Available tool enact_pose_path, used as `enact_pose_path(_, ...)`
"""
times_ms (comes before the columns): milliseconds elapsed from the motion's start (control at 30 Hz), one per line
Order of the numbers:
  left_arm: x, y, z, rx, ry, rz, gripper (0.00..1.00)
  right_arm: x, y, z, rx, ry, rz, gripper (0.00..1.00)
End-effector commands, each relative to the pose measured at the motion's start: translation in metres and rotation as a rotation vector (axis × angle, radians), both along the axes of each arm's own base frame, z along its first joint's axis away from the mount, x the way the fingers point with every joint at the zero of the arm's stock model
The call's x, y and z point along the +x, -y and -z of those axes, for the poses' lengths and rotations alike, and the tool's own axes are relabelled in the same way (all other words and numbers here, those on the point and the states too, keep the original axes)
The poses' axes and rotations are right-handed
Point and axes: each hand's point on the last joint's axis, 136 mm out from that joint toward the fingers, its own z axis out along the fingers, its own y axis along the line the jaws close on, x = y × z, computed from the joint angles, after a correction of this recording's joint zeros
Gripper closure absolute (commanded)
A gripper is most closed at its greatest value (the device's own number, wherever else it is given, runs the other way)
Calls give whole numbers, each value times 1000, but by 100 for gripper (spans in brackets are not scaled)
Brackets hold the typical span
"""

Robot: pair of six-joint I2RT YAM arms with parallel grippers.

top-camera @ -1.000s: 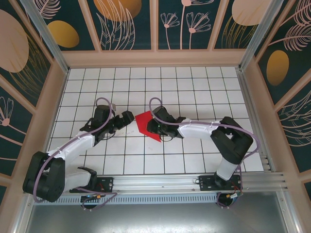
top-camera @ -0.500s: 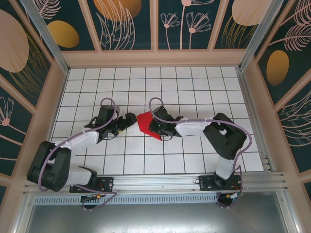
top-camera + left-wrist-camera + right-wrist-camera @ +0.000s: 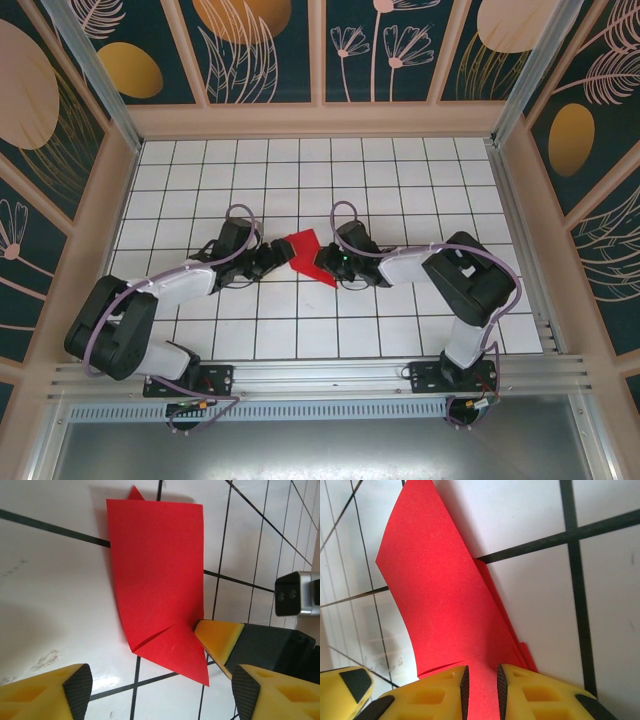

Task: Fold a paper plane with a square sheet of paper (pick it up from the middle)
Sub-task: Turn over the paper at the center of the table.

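The thin bright red sheet of paper (image 3: 303, 250), partly folded into a strip with one corner turned in, lies at the middle of the white gridded table (image 3: 400, 180). The right gripper (image 3: 481, 680) stands at one end, jaws slightly apart. The left gripper (image 3: 161, 686) hovers just beside the sheet, jaws apart and empty. We judge a fold is under way; next the left must catch the free edge squarely.

One folded red paper (image 3: 303, 248), two claws, left claw (image 3: 161, 690) and right claw (image 3: 481, 687), one gridded table (image 3: 400, 170).
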Motion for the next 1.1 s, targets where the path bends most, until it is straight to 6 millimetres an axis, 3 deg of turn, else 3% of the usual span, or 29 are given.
enact_pose_path(0, 2, 12, -4, -59, -12, -1, 30, -13, 10, 11, 22, -71, 2, 75)
enact_pose_path(433, -2, 20, 15, -62, -92, -7, 51, -17, 12, 17, 58, -100, 1, 75)
enact_pose_path(667, -2, 21, 23, -43, -108, 7, 50, -16, 10, 13, 73, -97, -7, 75)
enact_pose_path(1067, 0, 30, 24, -75, -109, 40, 60, -17, 10, 15, 69, -105, -11, 75)
